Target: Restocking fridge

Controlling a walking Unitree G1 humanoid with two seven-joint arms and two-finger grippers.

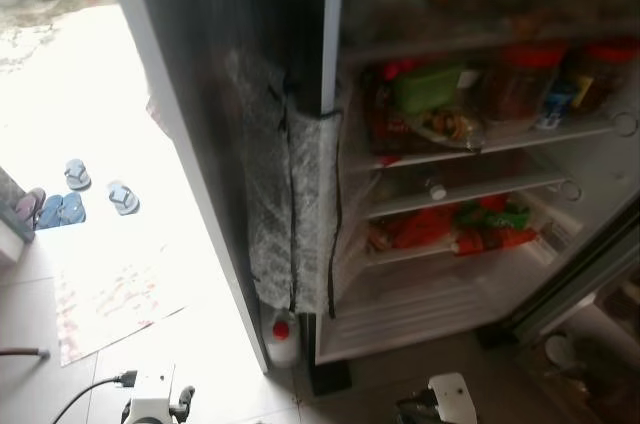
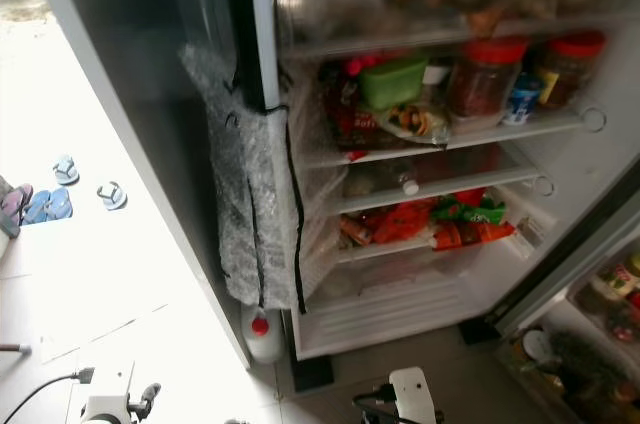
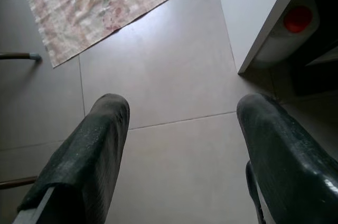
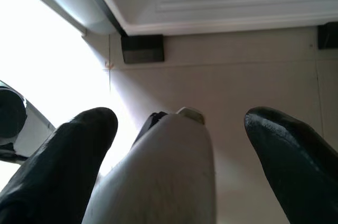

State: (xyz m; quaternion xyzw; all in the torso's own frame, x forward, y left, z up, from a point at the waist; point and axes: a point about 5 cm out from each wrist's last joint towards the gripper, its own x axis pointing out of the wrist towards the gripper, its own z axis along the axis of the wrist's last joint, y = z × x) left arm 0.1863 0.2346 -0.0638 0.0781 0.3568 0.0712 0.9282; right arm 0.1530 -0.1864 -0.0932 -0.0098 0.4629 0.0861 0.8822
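Fridge (image 2: 560, 204) stands open ahead, its door (image 1: 200, 144) swung out on the robot's right, with a sheet of bubble wrap (image 2: 245, 204) hanging at the side opposite the hinge. Top shelf is hazy behind a clear panel, contents not readable. Next shelf down holds a green tub (image 2: 392, 82), two red-lidded jars (image 2: 485, 76) and a small blue-and-white container (image 2: 520, 99), with red packets at the left end. Below that, a shelf with a small bottle (image 2: 408, 184) lying near its front. Lower shelf carries red, orange and green packets (image 2: 440, 222) in a loose heap. A white jug with a red cap (image 2: 262, 332) sits on the floor (image 1: 200, 364), just beside the fridge's bottom corner. Sandals (image 1: 95, 189) lie well off to the left in bright light, near a patterned mat (image 3: 100, 2). Left gripper (image 3: 182, 155) hangs low over bare tile, fingers spread wide, nothing between them. Right gripper (image 4: 182, 150) also hangs low, in front of the fridge base, its fingers apart on either side of a pale rounded object (image 4: 163, 176) (whether they press it, cannot tell; what it is, unclear).
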